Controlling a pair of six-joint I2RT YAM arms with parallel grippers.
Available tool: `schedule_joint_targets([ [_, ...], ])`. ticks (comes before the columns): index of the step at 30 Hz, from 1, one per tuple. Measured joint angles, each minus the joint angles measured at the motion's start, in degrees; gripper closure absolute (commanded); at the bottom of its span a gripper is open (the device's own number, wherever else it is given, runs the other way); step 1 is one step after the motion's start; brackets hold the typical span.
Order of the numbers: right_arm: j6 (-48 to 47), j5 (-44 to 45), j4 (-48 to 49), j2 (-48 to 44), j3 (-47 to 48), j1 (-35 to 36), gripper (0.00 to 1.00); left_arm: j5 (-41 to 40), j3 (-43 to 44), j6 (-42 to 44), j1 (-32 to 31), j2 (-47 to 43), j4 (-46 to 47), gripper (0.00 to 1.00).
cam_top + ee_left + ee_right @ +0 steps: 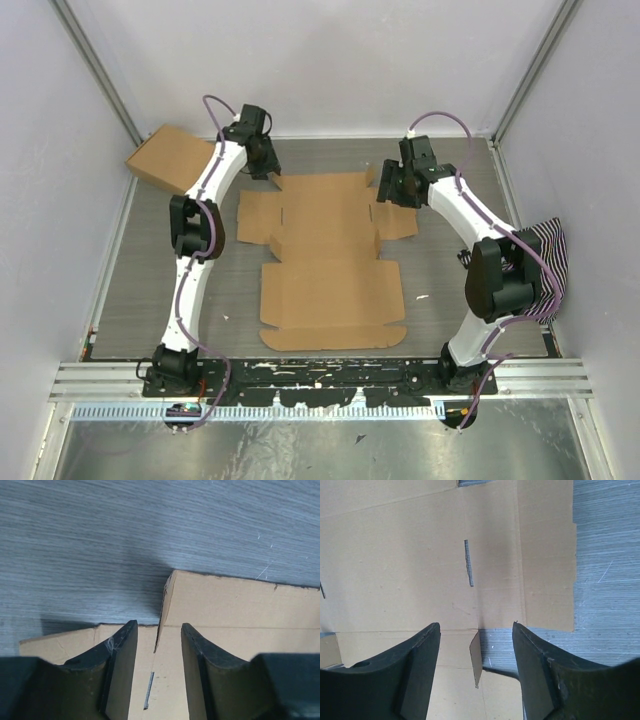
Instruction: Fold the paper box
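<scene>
Paper box (330, 270) edges are sitting between spread fingers: left pincer (158, 625) is gaping released over its upper-left corner, right pincer (476, 625) likewise at upper right, both gripping nothing. It's lying flat and unfolded mid-frame on the grey worktop (160, 290).

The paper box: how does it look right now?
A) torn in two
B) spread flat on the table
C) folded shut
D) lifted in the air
B: the paper box lies opened out on the table, its flaps spread to both sides.
</scene>
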Motion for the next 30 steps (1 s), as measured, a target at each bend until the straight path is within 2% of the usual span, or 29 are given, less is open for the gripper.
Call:
schedule_joint_targets([
  [4, -0.17, -0.87, 0.26, 0.00, -0.24, -0.70, 0.36, 0.44, 0.46, -0.68, 0.20, 0.90, 1.84, 0.71],
  [8, -0.17, -1.70, 0.46, 0.00, -0.37, -1.01, 0.37, 1.01, 0.50, -0.81, 0.20, 2.05, 4.07, 0.77],
  [10, -0.17, -2.23, 0.52, 0.00, -0.37, -1.01, 0.37, 1.22, 1.01, -0.76, 0.20, 2.91, 4.87, 0.87],
  [11, -0.17, -2.40, 0.52, 0.00, -0.37, -1.01, 0.37, 1.29, 1.20, -0.81, 0.20, 3.23, 5.11, 0.98],
  [12, -0.17, -2.54, 0.50, 0.00, -0.35, -1.01, 0.37, 1.36, 1.25, -0.72, 0.17, 3.43, 5.40, 1.00],
  [21, -0.17, -3.10, 0.15, 0.02, 0.07, -1.01, 0.38, 1.70, 0.74, 1.53, 0.17, 2.97, 6.97, 1.00],
  [26, -0.20, -3.32, -0.44, 0.02, 1.22, -1.01, 0.38, 1.79, -11.58, 3.96, -0.04, -5.92, 13.16, 1.00],
  [30, -0.44, -3.26, -1.62, 0.00, 3.26, -1.01, 0.38, 2.73, -25.59, 6.27, -0.28, -19.17, 22.43, 1.00],
])
